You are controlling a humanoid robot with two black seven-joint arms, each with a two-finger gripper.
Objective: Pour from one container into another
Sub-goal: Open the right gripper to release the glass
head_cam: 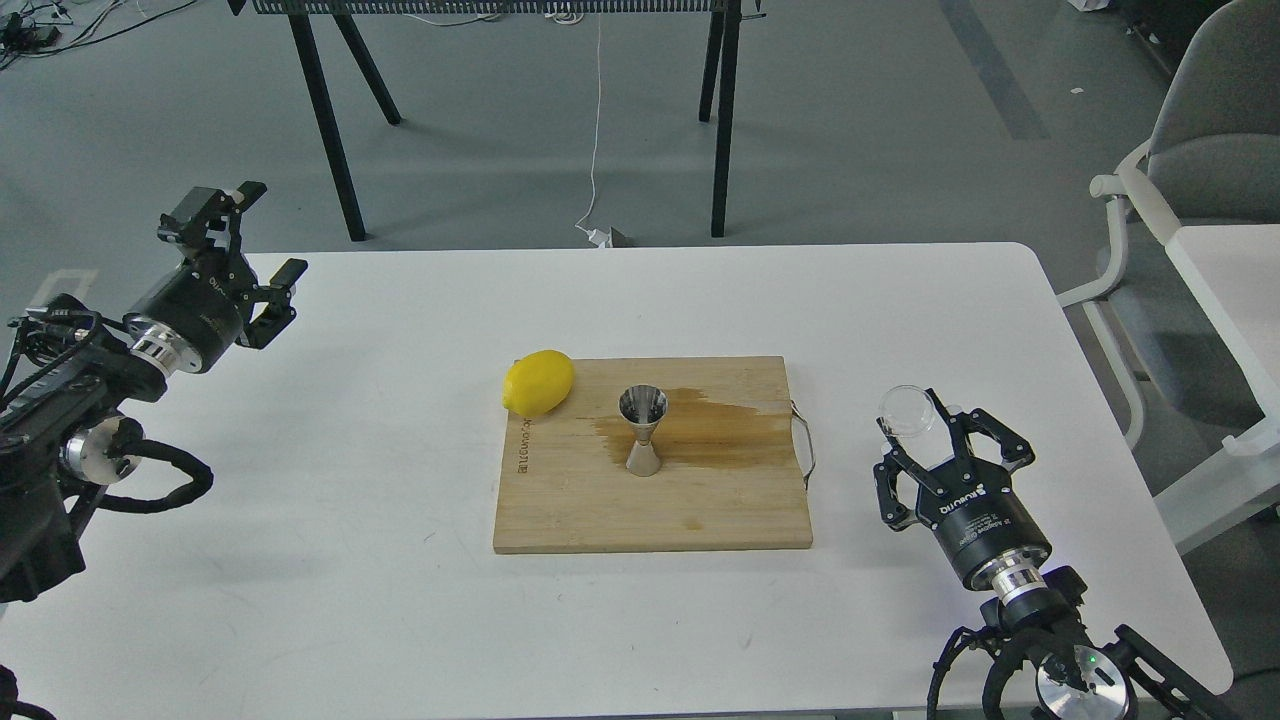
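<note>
Gripping the small clear glass cup [909,410], the right end effector [938,436] sits at about 4 o'clock on the white surface [400,600], its fingers pinched on the cup's lower part so that the mouth faces up and toward 11 o'clock. The tilt is slight; whether any liquid remains inside cannot be told. Cup and end effector lie just beyond the metal handle [806,445] on the right edge of the wooden cutting board [650,510], apart from it, which suggests a carry toward the board.

At the centre, the steel jigger [643,430] stands upright on the board with its open cone upward, ready to receive a pour. A darker wet-looking stain [720,430] spreads from the jigger toward 3 o'clock. At 10 o'clock from the jigger a lemon [538,382] rests on the board's corner, clear of the pouring path.

The left end effector [255,240] is held at 9 o'clock, well apart from the board, fingers spread and holding nothing, presumably parked out of the way.

Count: one cup, one jigger, one lemon, one board, two end effectors.
</note>
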